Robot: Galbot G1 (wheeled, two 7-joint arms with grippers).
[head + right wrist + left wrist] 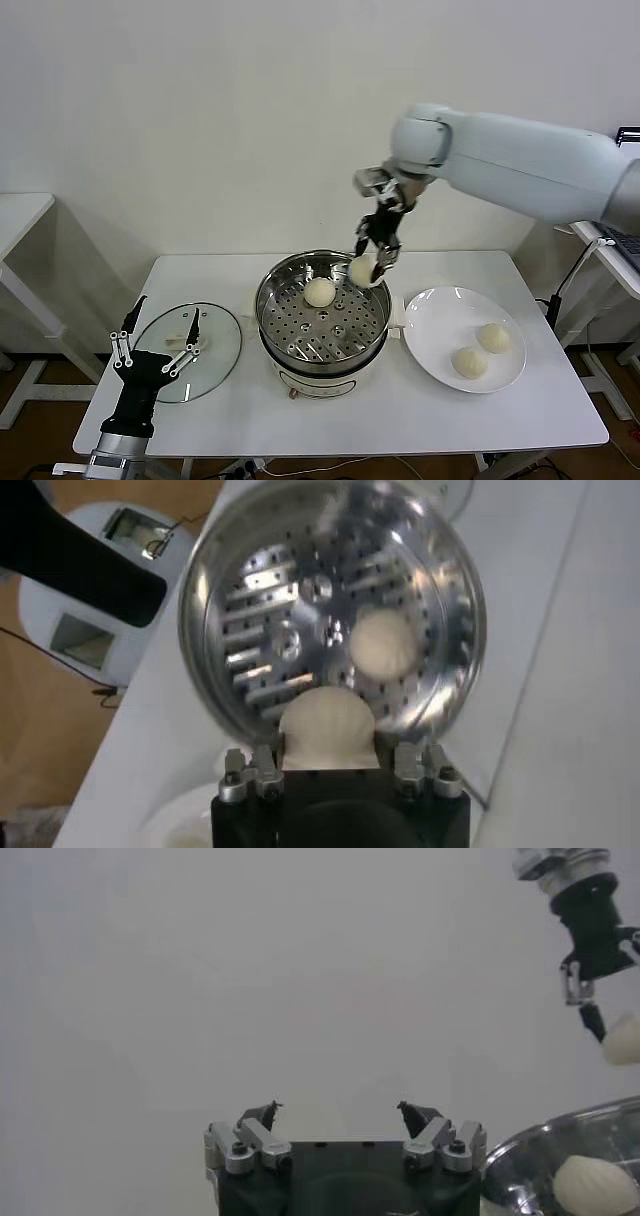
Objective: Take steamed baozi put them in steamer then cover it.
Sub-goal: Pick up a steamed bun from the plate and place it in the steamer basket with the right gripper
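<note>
1 baozi [362,270], likely soft and best pinched gently at its sides, is clamped in the right end effector [372,266] mid-frame above the steamer [322,310] rim; left end effector [155,352] waits spread, lower left.

Right arm [520,160]: smooth white rounded shell, ending in a black wrist. Both grippers, right gripper [368,262] and left gripper [158,345]: black bodies, silver linkage brackets with screws, dark fingertips.
</note>
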